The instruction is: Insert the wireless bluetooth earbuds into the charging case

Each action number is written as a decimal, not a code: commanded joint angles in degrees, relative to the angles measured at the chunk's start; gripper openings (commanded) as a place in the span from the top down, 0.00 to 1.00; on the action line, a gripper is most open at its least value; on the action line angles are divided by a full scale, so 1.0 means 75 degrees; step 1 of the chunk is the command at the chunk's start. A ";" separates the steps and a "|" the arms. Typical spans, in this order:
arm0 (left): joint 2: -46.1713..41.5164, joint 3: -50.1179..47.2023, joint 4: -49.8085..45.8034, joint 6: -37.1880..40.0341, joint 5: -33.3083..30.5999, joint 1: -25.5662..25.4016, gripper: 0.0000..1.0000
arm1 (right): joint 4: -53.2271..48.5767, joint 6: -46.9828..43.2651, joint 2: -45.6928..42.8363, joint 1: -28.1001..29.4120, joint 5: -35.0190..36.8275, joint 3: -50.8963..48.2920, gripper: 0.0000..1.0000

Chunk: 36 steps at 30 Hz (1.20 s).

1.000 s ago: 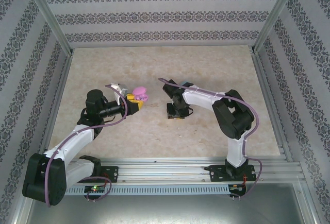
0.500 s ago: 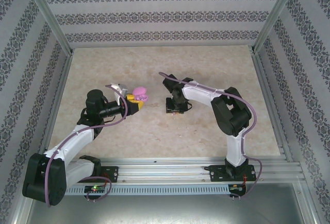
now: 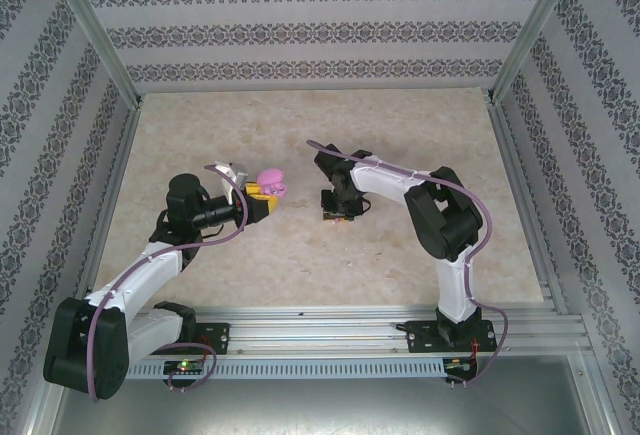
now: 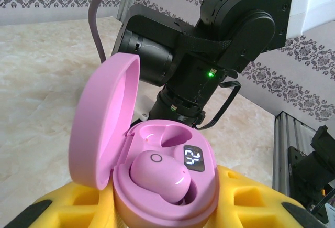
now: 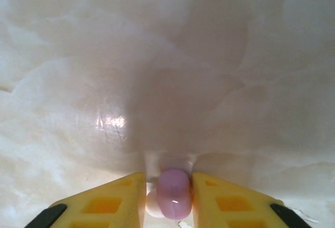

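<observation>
My left gripper (image 3: 262, 195) is shut on the pink egg-shaped charging case (image 3: 269, 182), holding it above the table at centre left. In the left wrist view the case (image 4: 209, 196) sits between the yellow fingers (image 4: 251, 199) with its lid (image 4: 99, 128) swung open to the left. One pink earbud (image 4: 157, 174) is seated in the near socket, the far socket (image 4: 157, 133) is empty, and a small display (image 4: 193, 159) is lit. My right gripper (image 3: 337, 217) is down at the tabletop. Its yellow fingers (image 5: 118, 199) are shut on a pink-purple earbud (image 5: 175, 192) whose white tip pokes out to the left.
The marble-patterned table (image 3: 300, 265) lies inside patterned walls with aluminium rails (image 3: 520, 205) along its edges. The right arm's black wrist (image 4: 209, 55) hangs close behind the open case in the left wrist view.
The right gripper has shifted slightly forward over the table, and its fingers have closed in on the earbud. The left arm and the case have not moved.
</observation>
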 commanded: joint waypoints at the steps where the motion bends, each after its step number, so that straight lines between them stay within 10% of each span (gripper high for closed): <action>1: -0.0052 0.0074 -0.0114 0.0141 0.0087 0.0061 0.79 | -0.0134 -0.0120 0.0150 -0.0004 0.0062 0.0135 0.76; 36: 0.0464 0.0633 0.0249 0.0220 0.0547 -0.1002 0.79 | -0.1694 -0.0698 -0.3922 0.1914 0.2494 0.1530 0.84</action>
